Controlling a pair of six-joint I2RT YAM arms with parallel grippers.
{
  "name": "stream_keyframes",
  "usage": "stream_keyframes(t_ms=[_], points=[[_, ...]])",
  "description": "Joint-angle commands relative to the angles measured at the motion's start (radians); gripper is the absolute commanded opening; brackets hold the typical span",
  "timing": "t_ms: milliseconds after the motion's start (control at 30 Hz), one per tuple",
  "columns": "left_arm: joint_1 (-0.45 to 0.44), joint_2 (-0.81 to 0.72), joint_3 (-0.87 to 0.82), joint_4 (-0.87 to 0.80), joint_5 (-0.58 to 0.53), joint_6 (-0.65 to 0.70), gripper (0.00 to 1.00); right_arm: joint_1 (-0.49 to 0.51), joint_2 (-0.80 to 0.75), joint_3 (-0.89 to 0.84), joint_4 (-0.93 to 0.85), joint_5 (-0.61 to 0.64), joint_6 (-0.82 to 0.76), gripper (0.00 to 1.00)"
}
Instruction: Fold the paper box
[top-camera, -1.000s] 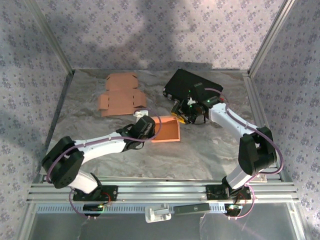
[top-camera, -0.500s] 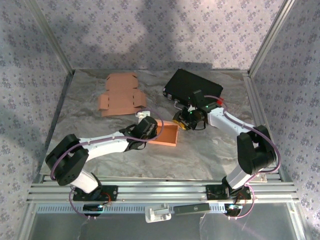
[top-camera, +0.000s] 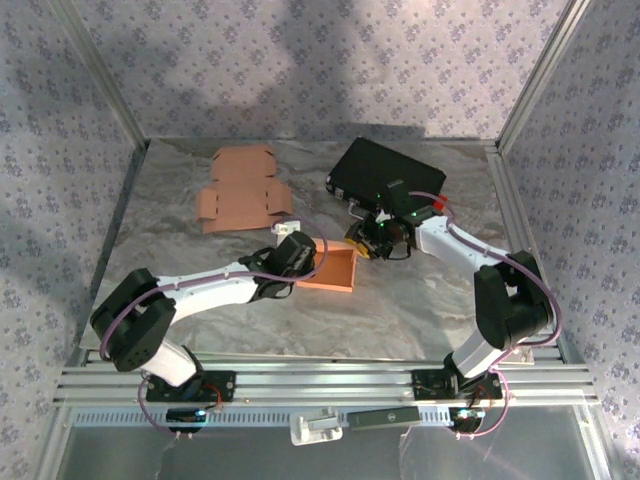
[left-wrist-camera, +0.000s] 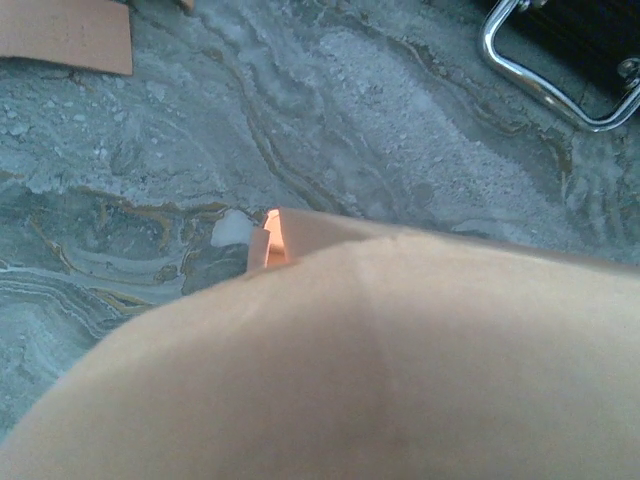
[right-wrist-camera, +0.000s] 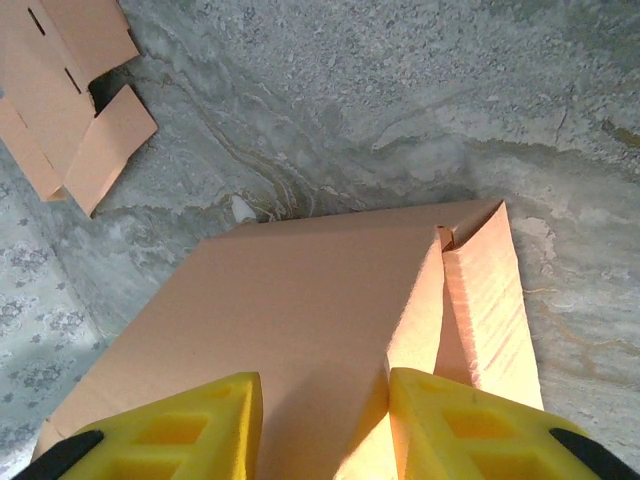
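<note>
The orange paper box (top-camera: 332, 268) lies half formed in the middle of the table, tipped up between my two arms. My left gripper (top-camera: 297, 251) is at the box's left wall and shut on it; in the left wrist view the box's cardboard (left-wrist-camera: 380, 350) lies right over the lens and hides the fingers. My right gripper (top-camera: 374, 238) is at the box's right end. In the right wrist view its yellow fingers (right-wrist-camera: 470, 420) stand apart over the box's panel (right-wrist-camera: 300, 310), a raised side flap (right-wrist-camera: 480, 300) leaning on the inside of the right one. The right gripper (right-wrist-camera: 325, 385) is open.
A flat, unfolded cardboard blank (top-camera: 243, 190) lies at the back left, also seen as a blank (right-wrist-camera: 70, 120) in the right wrist view. A black case (top-camera: 388, 175) with a metal handle (left-wrist-camera: 545, 85) sits at the back right, close behind my right gripper. Walls enclose the table.
The box turned slightly at my left gripper. My right gripper came down to its right end and its fingers narrowed a little.
</note>
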Motion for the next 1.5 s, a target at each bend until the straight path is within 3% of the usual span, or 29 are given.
stream_keyframes(t_ms=[0, 567, 833, 933, 1167, 1467], points=[[-0.013, -0.056, 0.062, 0.0, 0.027, 0.004, 0.07, 0.006, -0.031, 0.029, -0.019, -0.022, 0.029, 0.39], [0.013, -0.014, -0.08, 0.151, 0.098, -0.029, 0.08, 0.04, -0.011, -0.091, 0.127, 0.014, 0.053, 0.35], [0.002, -0.031, -0.123, 0.176, 0.123, -0.054, 0.12, 0.085, -0.039, -0.109, 0.097, 0.111, 0.014, 0.31], [-0.002, -0.052, -0.15, 0.185, 0.128, -0.076, 0.18, 0.094, -0.042, -0.111, 0.083, 0.141, -0.002, 0.31], [-0.01, -0.175, -0.175, 0.128, 0.128, -0.114, 0.52, 0.117, -0.052, -0.097, 0.044, 0.198, -0.027, 0.3], [-0.032, -0.313, -0.216, 0.097, 0.203, -0.158, 0.68, 0.14, -0.043, -0.086, 0.027, 0.24, -0.033, 0.29]])
